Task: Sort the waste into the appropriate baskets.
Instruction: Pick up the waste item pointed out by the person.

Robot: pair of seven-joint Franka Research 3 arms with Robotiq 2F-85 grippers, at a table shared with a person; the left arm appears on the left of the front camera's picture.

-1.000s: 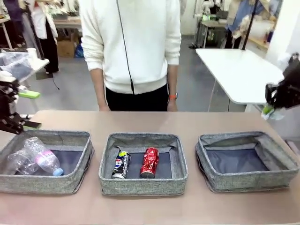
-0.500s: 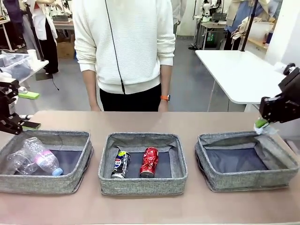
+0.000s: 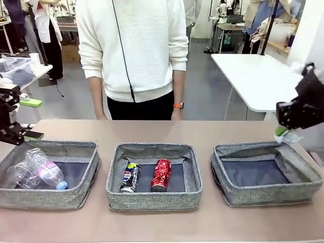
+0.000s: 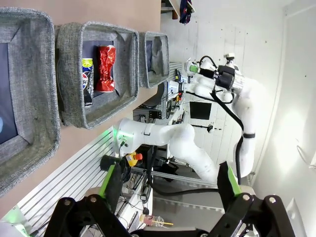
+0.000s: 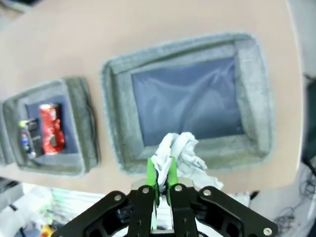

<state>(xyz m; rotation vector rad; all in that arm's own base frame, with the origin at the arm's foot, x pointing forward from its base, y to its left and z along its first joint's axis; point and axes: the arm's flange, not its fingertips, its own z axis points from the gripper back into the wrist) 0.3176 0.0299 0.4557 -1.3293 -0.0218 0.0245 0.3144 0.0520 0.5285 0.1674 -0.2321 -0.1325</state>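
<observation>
Three grey baskets stand in a row on the table. The left basket point(image 3: 45, 197) holds a clear bottle with a blue cap point(image 3: 45, 169) and a clear plastic cup point(image 3: 17, 174). In the middle basket point(image 3: 154, 200) lie a dark logo can point(image 3: 130, 177) and a crushed red can point(image 3: 162, 175). My right gripper point(image 3: 282, 130) is shut on a crumpled white paper wad point(image 3: 290, 136) above the far right corner of the right basket point(image 3: 268, 195). In the right wrist view, the wad point(image 5: 180, 155) hangs over that basket's wall point(image 5: 113, 108). My left gripper point(image 3: 31, 119) stands open beyond the left basket, holding nothing.
A person in a white top point(image 3: 136, 50) stands at the table's far side, arms down. A white table point(image 3: 258, 76) stands behind at the right. Bare tabletop point(image 3: 162, 129) runs between the baskets and the person.
My right gripper has come inward with the paper wad, to the right basket's far corner. The person has shifted slightly left. The left arm has not moved.
</observation>
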